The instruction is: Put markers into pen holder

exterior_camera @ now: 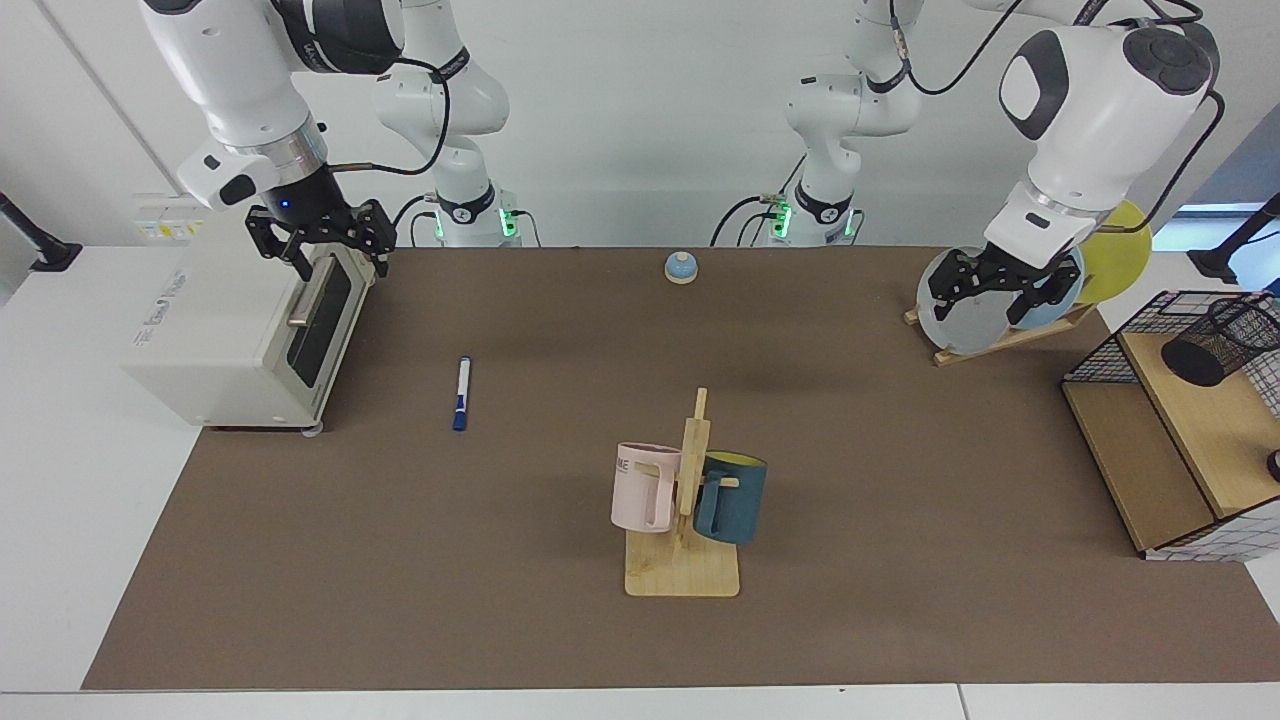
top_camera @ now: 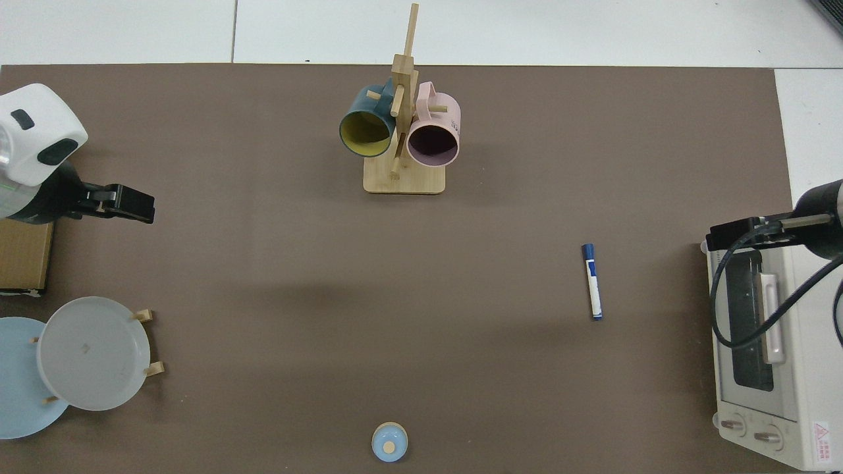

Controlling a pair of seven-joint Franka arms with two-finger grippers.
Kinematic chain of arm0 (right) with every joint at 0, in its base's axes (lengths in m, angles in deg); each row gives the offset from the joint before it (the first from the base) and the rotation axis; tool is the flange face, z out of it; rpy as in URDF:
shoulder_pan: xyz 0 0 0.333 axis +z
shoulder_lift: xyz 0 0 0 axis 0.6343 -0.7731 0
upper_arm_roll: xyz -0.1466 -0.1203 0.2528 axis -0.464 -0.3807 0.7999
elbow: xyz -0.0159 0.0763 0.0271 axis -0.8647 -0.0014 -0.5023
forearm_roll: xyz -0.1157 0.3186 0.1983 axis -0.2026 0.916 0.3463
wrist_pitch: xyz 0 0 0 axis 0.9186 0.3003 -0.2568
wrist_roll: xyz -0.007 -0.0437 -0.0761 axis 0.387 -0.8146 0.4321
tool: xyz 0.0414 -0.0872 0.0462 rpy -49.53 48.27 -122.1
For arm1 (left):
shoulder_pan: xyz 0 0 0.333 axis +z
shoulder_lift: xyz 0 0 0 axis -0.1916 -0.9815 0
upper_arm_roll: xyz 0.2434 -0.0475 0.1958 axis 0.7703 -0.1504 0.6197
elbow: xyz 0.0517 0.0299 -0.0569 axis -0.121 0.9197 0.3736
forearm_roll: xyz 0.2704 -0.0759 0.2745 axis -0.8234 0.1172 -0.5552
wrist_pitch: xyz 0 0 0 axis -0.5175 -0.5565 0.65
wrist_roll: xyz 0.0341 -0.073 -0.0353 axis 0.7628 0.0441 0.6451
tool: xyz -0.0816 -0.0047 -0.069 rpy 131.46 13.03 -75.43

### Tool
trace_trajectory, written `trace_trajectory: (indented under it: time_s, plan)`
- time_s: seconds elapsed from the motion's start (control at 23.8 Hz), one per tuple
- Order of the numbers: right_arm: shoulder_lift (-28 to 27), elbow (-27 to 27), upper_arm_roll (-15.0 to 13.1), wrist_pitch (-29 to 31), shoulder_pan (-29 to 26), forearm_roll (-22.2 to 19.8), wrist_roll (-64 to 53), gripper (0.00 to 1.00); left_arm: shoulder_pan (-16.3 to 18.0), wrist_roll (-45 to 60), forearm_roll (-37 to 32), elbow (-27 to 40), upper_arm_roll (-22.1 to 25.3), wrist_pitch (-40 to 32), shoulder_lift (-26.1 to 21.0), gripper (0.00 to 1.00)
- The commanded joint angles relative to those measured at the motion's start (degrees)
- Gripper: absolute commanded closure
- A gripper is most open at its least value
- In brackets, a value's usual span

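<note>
facing and overhead — shared table (exterior_camera: 900,620)
</note>
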Motion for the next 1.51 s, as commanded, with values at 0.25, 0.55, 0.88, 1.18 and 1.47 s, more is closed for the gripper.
trace_trajectory:
  time_s: [0.25, 0.55, 0.88, 1.18, 1.47]
  plan:
    - [1.7, 2.3, 0.4, 0.7, -0.5, -0.4, -1.6, 0.0, 0.4, -0.5, -0.3, 1.9, 0.0, 1.6, 1.3, 0.0]
    - [1.7, 2.8, 0.5, 2.0, -1.0, -0.3, -1.8, 0.0, 0.5, -0.5, -0.3, 1.9, 0.0, 1.7, 1.2, 0.0]
    - [-1.1, 9.3, 1.1, 13.3, 4.4, 0.5, 6.9, 0.0, 0.5, -0.5, -0.3, 1.9, 0.0, 1.7, 1.2, 0.0]
    - [-10.7, 11.6, 1.1, 24.2, 5.8, 0.5, 7.7, 0.0, 0.4, -0.4, -0.3, 1.9, 0.0, 1.5, 1.3, 0.0]
    - [-16.6, 19.7, 1.1, 35.5, 5.8, 0.4, 8.1, 0.0, 0.4, -0.4, -0.3, 1.9, 0.0, 1.3, 1.4, 0.0]
